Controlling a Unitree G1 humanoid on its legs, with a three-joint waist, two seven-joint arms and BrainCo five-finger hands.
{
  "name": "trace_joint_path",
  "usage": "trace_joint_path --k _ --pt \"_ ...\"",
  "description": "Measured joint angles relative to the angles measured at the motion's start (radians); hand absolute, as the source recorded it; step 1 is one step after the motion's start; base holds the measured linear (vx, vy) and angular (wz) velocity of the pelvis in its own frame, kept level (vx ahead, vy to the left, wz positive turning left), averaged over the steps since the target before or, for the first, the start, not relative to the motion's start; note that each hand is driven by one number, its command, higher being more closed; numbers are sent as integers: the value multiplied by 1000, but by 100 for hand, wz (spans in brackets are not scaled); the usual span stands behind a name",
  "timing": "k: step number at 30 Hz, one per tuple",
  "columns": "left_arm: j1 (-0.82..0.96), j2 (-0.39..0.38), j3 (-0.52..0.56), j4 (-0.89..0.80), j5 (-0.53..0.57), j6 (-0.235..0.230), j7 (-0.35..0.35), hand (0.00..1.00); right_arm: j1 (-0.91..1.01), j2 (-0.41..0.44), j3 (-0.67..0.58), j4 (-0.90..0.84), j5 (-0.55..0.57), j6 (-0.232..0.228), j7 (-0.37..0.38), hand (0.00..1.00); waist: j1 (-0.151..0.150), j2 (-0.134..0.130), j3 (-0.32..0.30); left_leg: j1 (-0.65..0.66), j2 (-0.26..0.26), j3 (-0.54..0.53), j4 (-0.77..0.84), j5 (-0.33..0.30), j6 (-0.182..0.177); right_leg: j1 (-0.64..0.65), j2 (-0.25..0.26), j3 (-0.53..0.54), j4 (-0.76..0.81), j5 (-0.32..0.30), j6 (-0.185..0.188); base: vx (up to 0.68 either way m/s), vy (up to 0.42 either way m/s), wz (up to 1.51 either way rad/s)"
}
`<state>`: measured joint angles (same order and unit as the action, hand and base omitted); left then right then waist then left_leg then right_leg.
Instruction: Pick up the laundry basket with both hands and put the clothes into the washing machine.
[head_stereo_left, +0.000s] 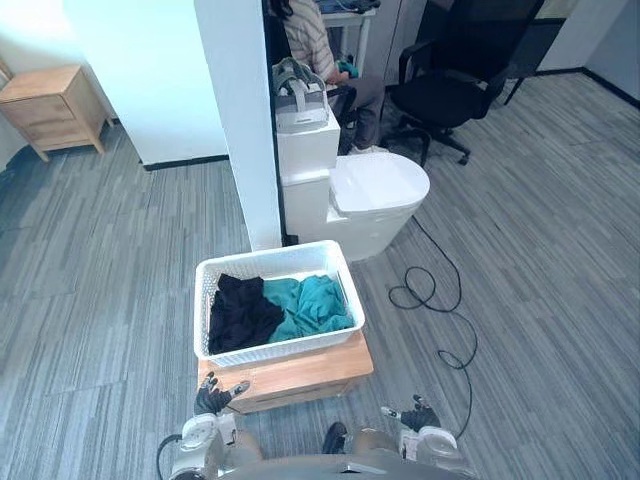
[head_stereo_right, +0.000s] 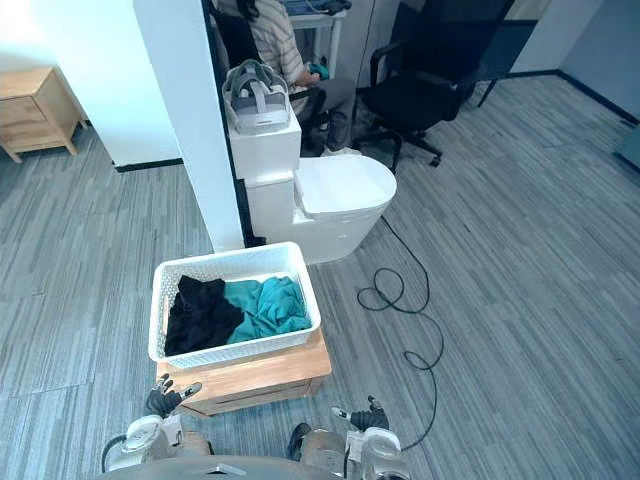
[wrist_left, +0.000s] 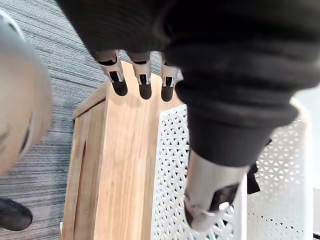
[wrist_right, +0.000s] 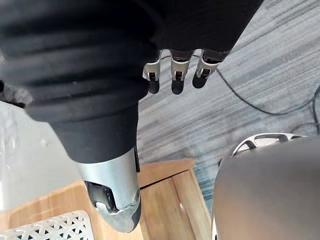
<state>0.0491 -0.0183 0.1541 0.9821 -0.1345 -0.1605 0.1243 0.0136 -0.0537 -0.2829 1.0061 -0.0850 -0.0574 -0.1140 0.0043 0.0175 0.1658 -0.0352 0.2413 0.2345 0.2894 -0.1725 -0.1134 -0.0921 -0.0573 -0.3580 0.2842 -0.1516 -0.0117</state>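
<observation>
Left hand (head_stereo_left: 218, 395) sits low, fingers loosely spread and holding nothing, at the near corner of the wooden stand (head_stereo_left: 300, 375). Right hand (head_stereo_left: 415, 412) is just as relaxed and empty, off the stand's other corner. Just ahead, between the two hands, the laundry basket (head_stereo_left: 283, 350) rests on the stand, with a black garment (head_stereo_left: 240, 312) on the left-hand side and a teal garment (head_stereo_left: 312, 305) toward the right hand. Beyond is a white toilet (head_stereo_left: 375, 195) with a headset (head_stereo_left: 298, 95) on its tank, then a seated person (head_stereo_left: 310, 40).
</observation>
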Motion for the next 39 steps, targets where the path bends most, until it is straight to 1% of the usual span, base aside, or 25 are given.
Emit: trace_joint_path --k 1,2,4,5,7,8,11,12,13,15,16,18,19,21,23,24,26,28,30,31,32,33,35,37,39 --pt "-1 1 -1 24 0 1 1 0 1 -11 -6 -3 2 -2 -2 0 0 18 -11 2 -9 -22 -55 50 -12 -11 10 13 1 6 11 104 135 -40" --pt "-1 8 -2 31 0 1 1 0 2 -14 -7 -2 7 0 -4 0 3 14 -12 12 -15 -15 -66 54 -22 -10 7 25 1 10 21 119 138 -28" --pt "7 22 -5 46 0 1 1 0 13 -11 -16 -12 22 -1 -6 0 0 2 -30 23 -44 -3 -112 57 -7 -9 -13 42 -8 15 36 126 140 -8" --pt "14 29 -9 51 1 1 1 0 27 -10 -18 -50 43 4 -7 0 0 6 -41 40 -64 6 -149 69 -1 -9 -30 46 -11 18 44 131 172 2" --pt "56 36 -8 35 0 1 -1 0 85 -4 -27 -206 59 13 -17 0 -5 2 -49 53 -91 14 -193 85 9 -14 -49 53 -19 26 51 124 155 0" --pt "128 45 3 -42 -3 -4 -10 0 141 -6 -50 -403 58 11 -33 0 -10 5 -52 61 -108 20 -211 89 12 -17 -60 61 -26 31 60 106 122 -6" --pt "221 57 45 -113 -21 -12 -43 0 180 -8 -107 -590 54 5 -42 0 -5 5 -54 79 -120 38 -234 89 13 -16 -64 77 -33 35 67 77 78 -14" --pt "291 54 104 -154 -47 -12 -69 0 210 -8 -148 -729 45 -4 -43 0 -6 7 -55 87 -128 39 -247 90 13 -12 -67 77 -36 36 69 92 69 -6" --pt "318 52 129 -171 -64 -10 -79 0 225 -8 -163 -783 40 -6 -43 0 -5 8 -55 88 -129 39 -250 90 13 -10 -68 76 -37 35 70 94 61 6" --pt "401 40 277 -222 -133 -7 -112 0 271 -6 -209 -992 39 -15 -42 0 0 11 -57 83 -130 35 -252 87 20 -9 -73 67 -47 32 74 45 23 11" --pt "413 37 323 -228 -152 -6 -115 0 280 -6 -215 -1032 39 -20 -42 0 1 11 -57 82 -130 34 -252 86 21 -9 -74 65 -48 32 75 26 11 8" --pt "414 37 485 -231 -206 5 -115 0 285 -6 -230 -1126 38 -33 -41 0 2 13 -58 77 -133 24 -251 85 23 -7 -76 58 -53 32 76 23 5 16" --pt "395 44 613 -286 -262 11 -105 0 266 -9 -239 -1175 37 -38 -41 0 0 13 -57 68 -136 7 -253 87 27 -3 -80 43 -59 32 77 10 0 23" --pt "373 66 664 -327 -296 11 -101 0 234 -24 -232 -1190 35 -39 -41 0 3 16 -55 65 -138 3 -253 88 28 -4 -82 40 -59 33 78 -6 3 15" --pt "329 107 669 -370 -330 11 -83 0 189 -59 -220 -1189 20 -39 -42 0 1 24 -49 47 -145 -11 -251 93 34 -15 -90 31 -57 35 79 -18 10 17" --pt "293 129 664 -395 -356 10 -76 0 163 -91 -200 -1185 18 -38 -42 0 -5 28 -37 34 -148 -17 -249 99 37 -21 -96 22 -56 38 79 -41 14 19" --pt "184 218 605 -424 -423 -2 -56 0 67 -193 -108 -1163 50 -38 -42 0 -8 39 -15 -30 -150 -18 -232 108 43 -77 -98 24 -55 60 74 -84 8 5" --pt "111 286 539 -442 -452 -5 -35 0 -11 -244 -44 -1122 64 -39 -42 0 -13 39 16 -54 -150 -17 -229 121 46 -107 -93 29 -59 76 71 -97 -21 -7" --pt "17 376 418 -508 -492 -23 -18 0 -111 -313 57 -1058 107 -37 -42 0 -12 35 44 -129 -148 -11 -221 141 48 -178 -87 41 -75 114 61 -129 -29 -12" --pt "-6 402 382 -508 -496 -27 -18 0 -131 -328 81 -1047 122 -37 -41 0 -13 37 56 -141 -147 -9 -221 146 50 -188 -84 43 -82 123 59 -126 -35 -11" --pt "-72 482 272 -474 -517 -23 -24 0 -182 -363 142 -1003 162 -34 -39 0 -20 38 98 -163 -145 -8 -221 156 51 -201 -77 44 -108 148 55 -98 -32 -8" --pt "-89 509 231 -456 -523 -18 -29 0 -193 -371 157 -987 179 -33 -39 0 -21 38 102 -174 -145 -7 -222 159 52 -210 -77 45 -114 155 53 -106 -19 -7" --pt "-125 573 109 -409 -531 17 -57 0 -223 -402 198 -950 220 -25 -38 0 -27 39 116 -199 -145 -4 -223 168 54 -228 -73 48 -139 179 51 -57 5 -10" --pt "-152 624 8 -369 -527 51 -105 0 -268 -439 234 -927 251 -22 -33 0 -31 37 142 -211 -144 13 -223 170 56 -236 -65 63 -169 204 48 -43 4 -23" --pt "-205 678 -99 -274 -509 87 -160 0 -340 -477 286 -902 299 -23 -18 0 -31 35 157 -244 -144 39 -222 175 61 -268 -59 88 -205 240 45 -59 6 -36"
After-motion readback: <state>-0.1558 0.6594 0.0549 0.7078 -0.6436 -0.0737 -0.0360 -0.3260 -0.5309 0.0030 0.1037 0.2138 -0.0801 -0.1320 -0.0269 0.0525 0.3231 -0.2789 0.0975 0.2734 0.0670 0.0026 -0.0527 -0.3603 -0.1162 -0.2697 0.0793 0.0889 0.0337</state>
